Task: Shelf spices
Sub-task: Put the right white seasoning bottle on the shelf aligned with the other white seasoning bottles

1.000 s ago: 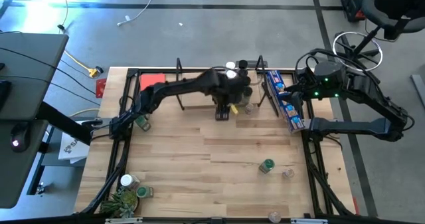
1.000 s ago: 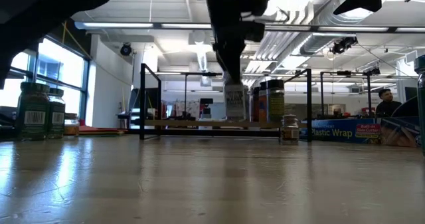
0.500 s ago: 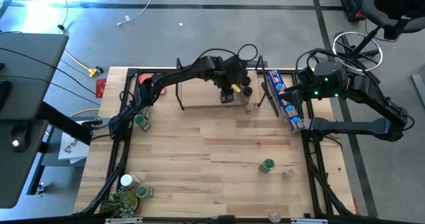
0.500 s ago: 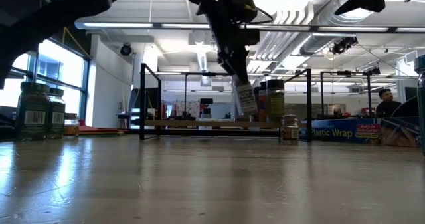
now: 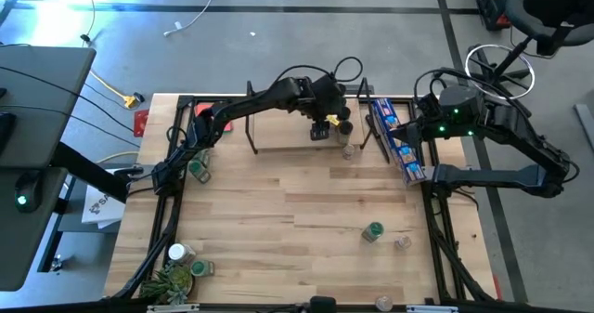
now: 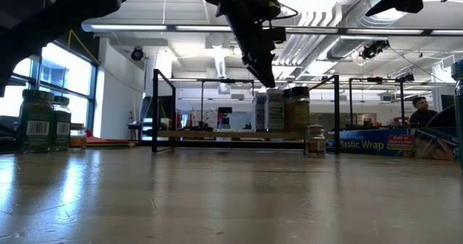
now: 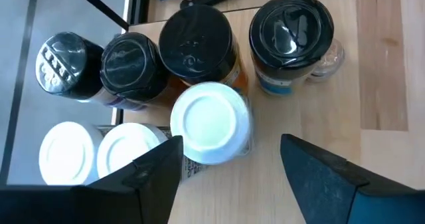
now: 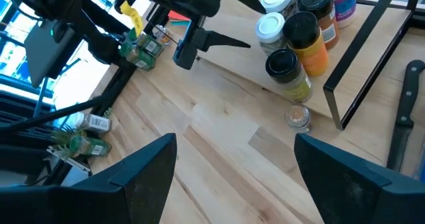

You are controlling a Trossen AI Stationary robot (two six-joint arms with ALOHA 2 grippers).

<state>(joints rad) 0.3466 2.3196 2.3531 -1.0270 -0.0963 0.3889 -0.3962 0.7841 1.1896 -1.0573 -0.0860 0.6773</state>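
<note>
The shelf (image 5: 278, 135) stands at the table's far edge, and a cluster of spices (image 7: 192, 38) with black and white lids stands on its right end. My left gripper (image 7: 230, 143) hovers open just above a white-lidded jar (image 7: 211, 123). That jar stands upright on the shelf board (image 6: 239, 134), and the fingertips (image 6: 262, 74) are clear of its top (image 6: 268, 93). My right gripper (image 8: 236, 151) waits open, raised at the table's right side, near the blue packet (image 5: 399, 141).
Loose jars remain on the table: a green-lidded one (image 5: 373, 231) and a small clear one (image 5: 403, 243) near right, one (image 5: 348, 150) just in front of the shelf, others at left (image 5: 198, 169) and near left (image 5: 181, 254). A potted plant (image 5: 172, 280) is at the near left corner.
My left gripper has carried the white-lidded jar from in front of the shelf toward the far edge, tipping it on the way. It has let go and drawn up a little. The jar now stands upright on the shelf board beside the others.
</note>
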